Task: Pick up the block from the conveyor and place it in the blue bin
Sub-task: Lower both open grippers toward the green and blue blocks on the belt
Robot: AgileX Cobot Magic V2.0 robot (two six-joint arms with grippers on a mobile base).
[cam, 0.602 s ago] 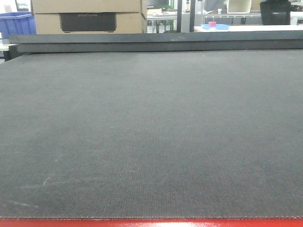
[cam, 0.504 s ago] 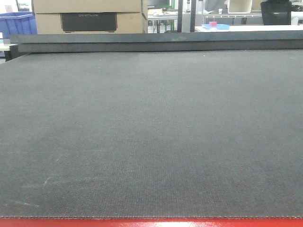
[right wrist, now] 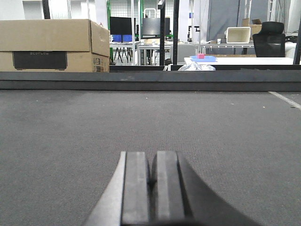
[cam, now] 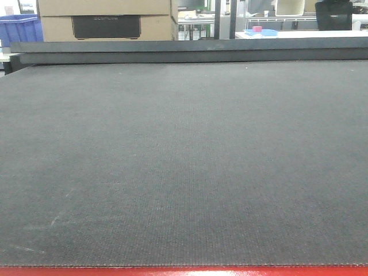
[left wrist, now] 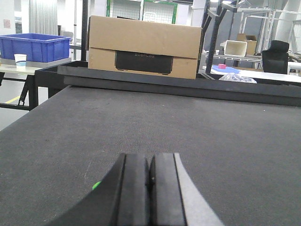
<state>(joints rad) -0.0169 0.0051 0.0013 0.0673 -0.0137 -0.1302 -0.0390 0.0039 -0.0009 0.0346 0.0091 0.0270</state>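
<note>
Workshop clutter is showing beyond the far end: a cardboard box, racks, a white table. Conveyor is filling nearly the whole front view, dark woven belt, faint scuffs near left, red frame edging the bottom, a dark rail crossing the far side.

No block is showing anywhere on the belt in any of the three views. A small pink piece is sitting on the far table, well apart from the belt; too small to name. Blue bin is standing off the belt's far left corner, beside the box.

Left gripper is hanging low over the belt, fingers pressed together, holding nothing. Right gripper is doing the same: fingers together, nothing between them. A green spot is glowing beside the left one; cannot tell what it is.

Judging the step: waiting for a block to come within reach.

Doing it well, as I am reading it:
- Fingers need parting before any descent; pressed together they would only shove a block along.
- Choose the arm by where the block turns up. The bin is lying to the left, so the left arm looks to have the shorter carry.
- If the belt is running, aim ahead of the block, not at it.
- Come down square, fingers astride the block, tips just clear of the weave.
- Lift well above the rail before swinging toward the bin.
</note>
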